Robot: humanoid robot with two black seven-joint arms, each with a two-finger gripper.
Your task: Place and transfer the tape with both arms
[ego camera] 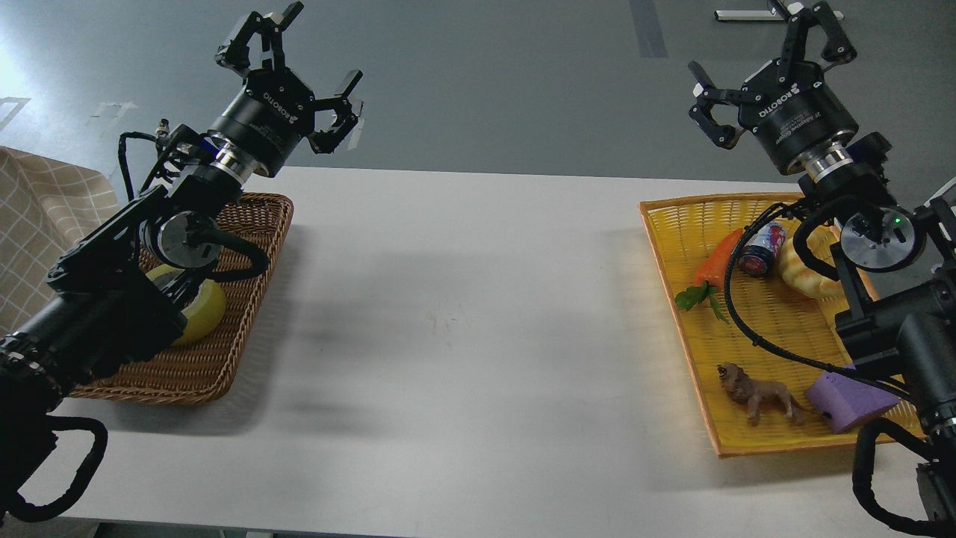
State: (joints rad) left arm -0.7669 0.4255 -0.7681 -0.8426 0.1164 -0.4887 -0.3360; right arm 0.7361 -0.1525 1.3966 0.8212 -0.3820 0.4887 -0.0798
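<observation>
The yellow tape roll [203, 312] lies in the brown wicker basket [246, 246] at the table's left; my left arm covers most of it. My left gripper [299, 78] is open and empty, raised above the basket's far right corner, well above the tape. My right gripper [762, 56] is open and empty, raised beyond the far edge of the yellow tray [676, 246] at the right.
The yellow tray holds a toy carrot [717, 258], a small can [760, 249], a croissant-like bread toy [801, 275], a toy lion [758, 392] and a purple block [848, 400]. The white table [463, 314] lies between basket and tray.
</observation>
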